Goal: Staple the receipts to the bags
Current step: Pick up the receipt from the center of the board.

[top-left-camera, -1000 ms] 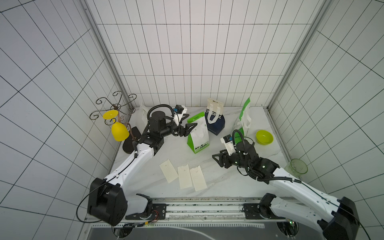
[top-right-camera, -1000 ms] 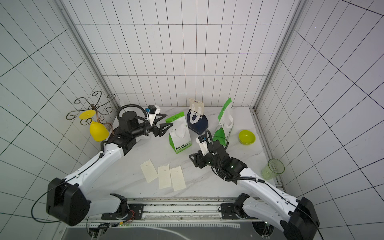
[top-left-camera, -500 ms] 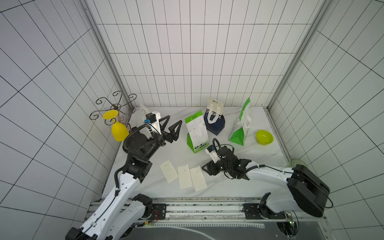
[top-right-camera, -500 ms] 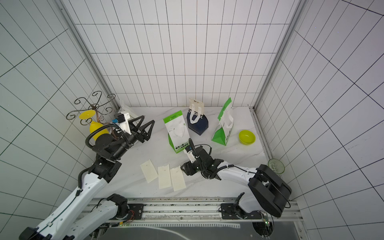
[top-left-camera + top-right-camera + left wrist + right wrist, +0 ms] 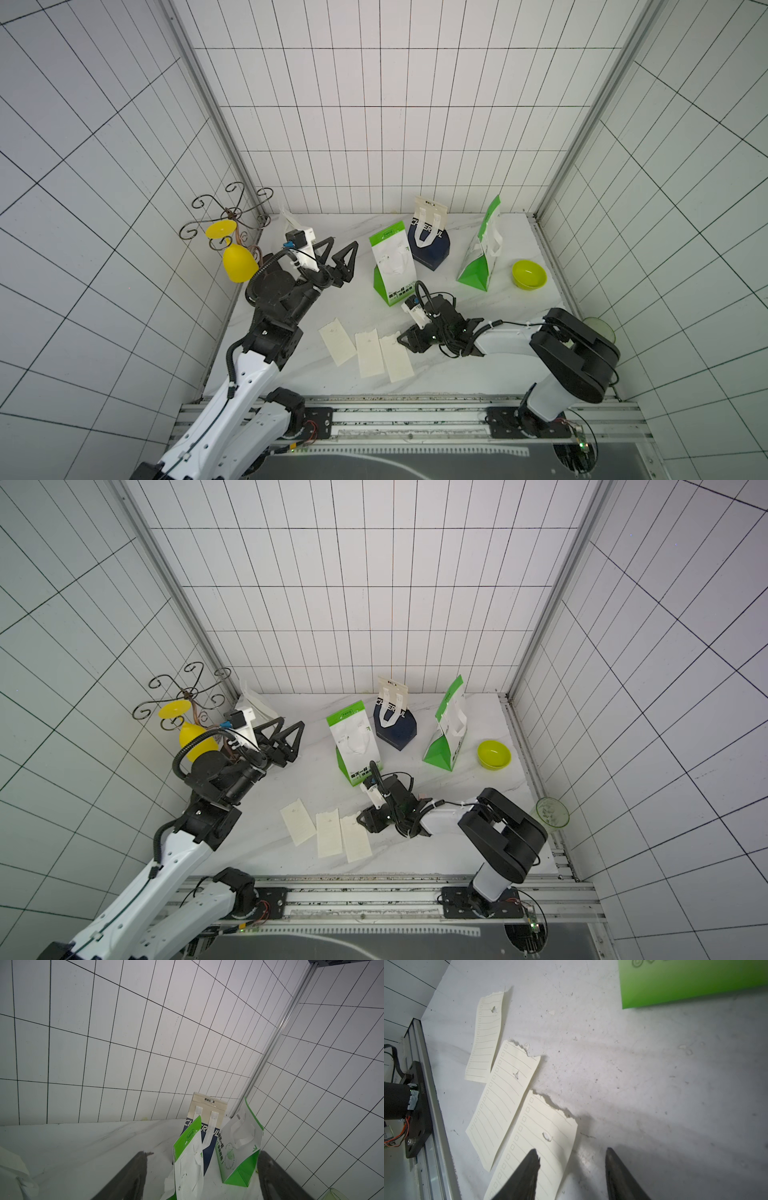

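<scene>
Standing at the front edge of the marble counter [image 5: 449, 384], I see three receipts lying flat side by side, edges touching. The right gripper [image 5: 572, 1149] is down at the torn end of the rightmost receipt [image 5: 537, 1130], jaws apart and holding nothing. One finger [image 5: 529, 1169] is over the paper and the other is on bare stone.

That is my worry: a sheet this thin, flat on stone, could skid or crumple when pinched. It could also tear further at the ragged end, or drag the middle receipt [image 5: 506, 1093] along.

Just behind that wrist stands a green-and-white bag [image 5: 392, 266] — light enough, I'd guess, to topple if the arm rises carelessly. Farther back are the navy bag [image 5: 430, 245] and a second green-and-white bag [image 5: 482, 253].

Over the back-left corner the left gripper [image 5: 343, 245] hangs wide open and empty, in front of the plain white bag [image 5: 253, 700].
</scene>
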Available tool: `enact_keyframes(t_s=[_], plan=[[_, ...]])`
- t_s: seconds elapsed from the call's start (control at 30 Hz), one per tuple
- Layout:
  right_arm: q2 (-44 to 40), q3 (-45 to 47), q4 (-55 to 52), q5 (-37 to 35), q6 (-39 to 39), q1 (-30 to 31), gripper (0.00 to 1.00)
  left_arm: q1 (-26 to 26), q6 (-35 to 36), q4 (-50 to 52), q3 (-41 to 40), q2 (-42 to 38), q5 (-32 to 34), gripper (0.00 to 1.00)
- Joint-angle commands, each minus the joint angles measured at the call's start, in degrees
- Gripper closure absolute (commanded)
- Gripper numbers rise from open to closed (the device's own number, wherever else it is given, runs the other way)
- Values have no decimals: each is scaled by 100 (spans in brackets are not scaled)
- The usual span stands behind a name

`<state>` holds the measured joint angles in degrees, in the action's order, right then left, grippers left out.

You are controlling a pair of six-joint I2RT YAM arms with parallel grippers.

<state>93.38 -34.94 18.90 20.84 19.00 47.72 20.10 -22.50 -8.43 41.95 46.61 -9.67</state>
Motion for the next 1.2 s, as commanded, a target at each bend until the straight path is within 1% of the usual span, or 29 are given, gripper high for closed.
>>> enact_keyframes(t_s=[0.0, 0.1, 0.2, 0.3, 0.33, 0.37, 0.4, 0.47, 0.63, 0.7, 0.83, 0.9, 0.97, 1.17], plan=[[280, -219, -173, 314, -102, 84, 50, 16, -70, 63, -57, 21, 9, 19], [452, -291, -207, 324, -137, 157, 54, 12, -65, 74, -47, 48, -6, 19], [565, -316, -183, 264, -134, 183, 65, 12, -84, 56, -64, 50, -13, 19], [546, -277, -112, 261, -151, 185, 80, 12, -88, 48, -56, 55, 7, 19], [514, -256, -70, 253, -147, 185, 86, 12, -93, 64, -51, 61, 9, 19], [448, -219, 7, 245, -143, 185, 95, 12, -75, 69, -47, 74, -19, 19], [346, -178, 78, 230, -145, 185, 100, 12, -74, 74, -47, 92, -48, 19], [30, -117, 84, 88, -180, 185, 100, 12, -122, 148, -16, 134, -142, 19], [-1111, 17, -296, -287, -330, 120, 100, 100, -249, 374, 102, 299, -683, 20], [-1579, 115, -426, -358, -354, 67, 100, 250, -315, 400, 48, 310, -809, 20], [-2418, 291, -673, -402, -319, -78, 100, 708, -214, 479, -94, 295, -908, 20], [-2854, 308, -815, -352, -325, -152, 100, 932, -75, 576, -126, 294, -904, 20], [-3191, 257, -979, -168, -368, -254, 100, 1018, 6, 679, -122, 315, -998, 19], [-4056, -1, -1278, 480, -356, -474, 100, 1031, 367, 1033, -82, 340, -1858, 19]])
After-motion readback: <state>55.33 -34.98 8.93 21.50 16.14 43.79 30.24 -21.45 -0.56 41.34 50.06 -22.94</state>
